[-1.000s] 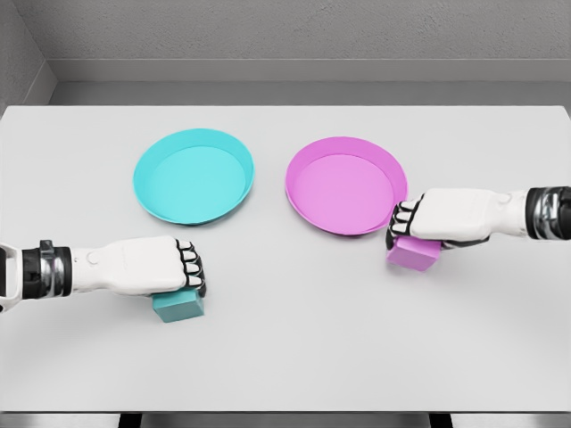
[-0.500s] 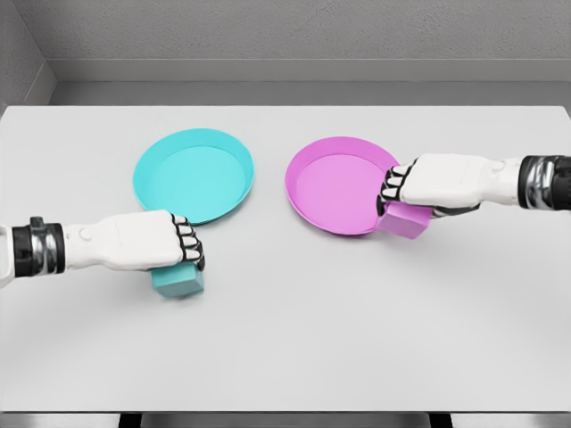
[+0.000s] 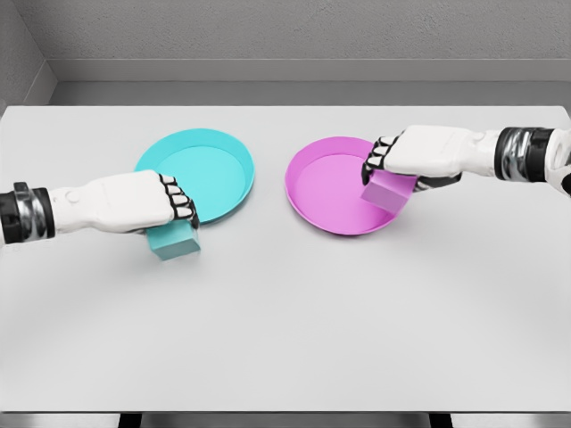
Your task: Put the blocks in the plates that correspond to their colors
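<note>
We see a pale grey table [image 3: 285, 339] filling nearly the whole frame, with a grey wall [image 3: 285, 36] running across the top behind it.

Next in size are the two plates. The cyan plate [image 3: 219, 160] lies in the upper left of the middle area, and the pink plate [image 3: 326, 192] lies to its right, just past the centre of the frame; the two are near each other but apart.

Our left arm [image 3: 53, 209] comes in from the left edge at mid height, and our right arm [image 3: 508, 153] comes in from the right edge, a little higher in the frame.

The left robot hand [image 3: 147, 203] has its fingers curled down around the cyan block [image 3: 174, 241], clamping it from above. We see this block just below and left of the cyan plate, at the plate's lower left rim; whether it touches the rim or the table we cannot tell.

The right robot hand [image 3: 406, 156] likewise has its fingers wrapped over the pink block [image 3: 388, 189], gripping it. This block shows over the right edge of the pink plate, tilted, with its lower left part inside the plate's outline. Whether it rests on the plate or is held above it we cannot tell.
</note>
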Tool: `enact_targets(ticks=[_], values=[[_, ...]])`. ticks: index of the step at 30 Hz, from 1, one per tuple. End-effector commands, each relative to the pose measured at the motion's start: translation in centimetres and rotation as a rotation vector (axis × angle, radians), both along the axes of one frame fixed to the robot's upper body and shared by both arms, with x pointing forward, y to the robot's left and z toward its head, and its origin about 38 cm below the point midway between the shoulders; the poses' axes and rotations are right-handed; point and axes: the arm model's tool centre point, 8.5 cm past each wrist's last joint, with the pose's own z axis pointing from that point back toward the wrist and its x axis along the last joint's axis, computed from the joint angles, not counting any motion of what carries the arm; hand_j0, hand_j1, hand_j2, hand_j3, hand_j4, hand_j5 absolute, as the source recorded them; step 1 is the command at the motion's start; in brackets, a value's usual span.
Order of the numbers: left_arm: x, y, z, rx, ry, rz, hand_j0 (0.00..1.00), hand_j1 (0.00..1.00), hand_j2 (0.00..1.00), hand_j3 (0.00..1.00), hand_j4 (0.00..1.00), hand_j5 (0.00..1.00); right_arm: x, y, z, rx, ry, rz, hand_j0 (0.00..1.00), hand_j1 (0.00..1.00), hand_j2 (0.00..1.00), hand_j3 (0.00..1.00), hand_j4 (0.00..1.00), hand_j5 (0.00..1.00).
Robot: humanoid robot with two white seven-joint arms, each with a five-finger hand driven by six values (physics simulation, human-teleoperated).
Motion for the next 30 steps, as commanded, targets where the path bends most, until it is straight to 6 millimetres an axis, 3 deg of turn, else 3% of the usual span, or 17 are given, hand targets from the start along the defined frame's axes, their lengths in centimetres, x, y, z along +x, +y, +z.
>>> enact_targets(ticks=[1,14,22,30], values=[[0.5,0.0,-0.4,-0.022,0.016,0.015,0.50,0.50,0.50,0.50,0.50,0.50,0.4,0.3,-1.4,-0.004,0.037,-0.016,0.44,0.44,0.44,0.44,0.44,0.44],[3.9,0.4,0.1,-0.054,-0.001,0.086,0.51,0.51,0.51,0.51,0.51,0.51,2.9,1.7,-1.9,-0.006,0.056,-0.057,0.45,0.45,0.45,0.45,0.45,0.45],[4.9,0.4,-0.2,-0.061,0.005,0.107,0.51,0.51,0.51,0.51,0.51,0.51,3.8,5.0,-1.5,-0.010,0.049,-0.005,0.45,0.45,0.45,0.45,0.45,0.45],[6.3,0.3,-0.3,-0.069,0.003,0.133,0.51,0.51,0.51,0.51,0.51,0.51,4.3,4.9,-1.6,-0.014,0.053,-0.017,0.47,0.47,0.47,0.47,0.47,0.47]])
